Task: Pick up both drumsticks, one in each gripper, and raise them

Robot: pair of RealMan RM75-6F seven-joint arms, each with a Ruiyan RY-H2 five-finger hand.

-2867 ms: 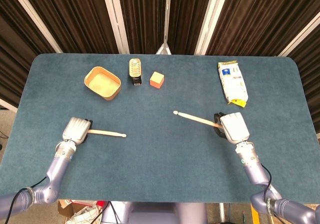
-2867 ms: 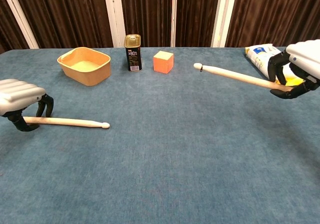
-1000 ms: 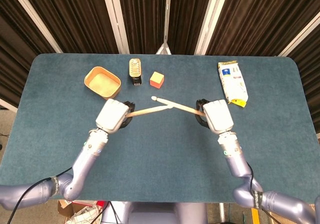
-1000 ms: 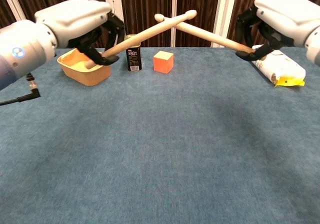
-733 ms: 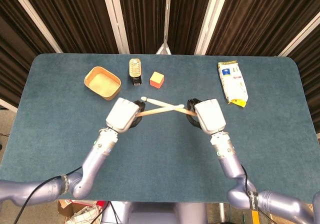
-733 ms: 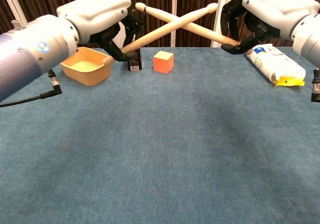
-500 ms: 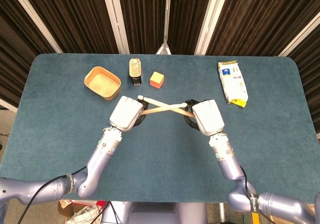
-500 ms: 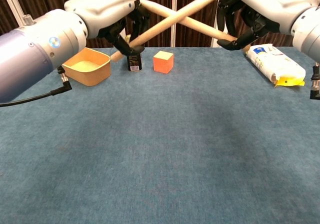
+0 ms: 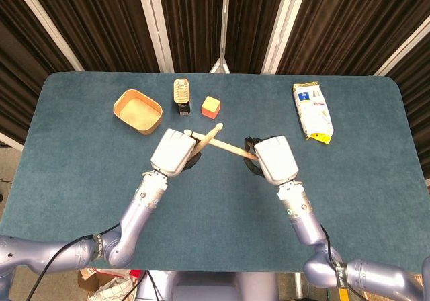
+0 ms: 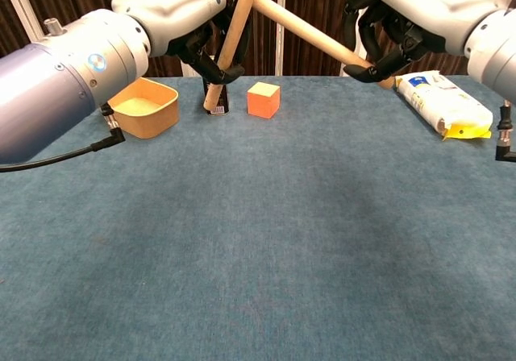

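Both pale wooden drumsticks are off the blue felt surface [image 10: 266, 248] here. The left hand [image 9: 173, 152] has its fingers wrapped around the butt end of the left drumstick [image 10: 231, 37], which stands steeply, almost upright in the chest view, tip going out of the top of the frame. The right hand [image 9: 272, 160] grips the right drumstick [image 10: 305, 32] near its butt too, and that one slants up and across toward the left. The two sticks cross in an X between the hands; I can't tell if they actually touch or just overlap in the view.

Gripping near the butt makes sense, it leaves the long end free. I'd say the raise is basically done, both sticks being well above the surface.

Sitting untouched at the back: tan oval plastic bowl [image 9: 138, 111], dark tin can [image 9: 181, 96], orange cube [image 9: 211, 106], white and blue snack bag [image 9: 312, 111].
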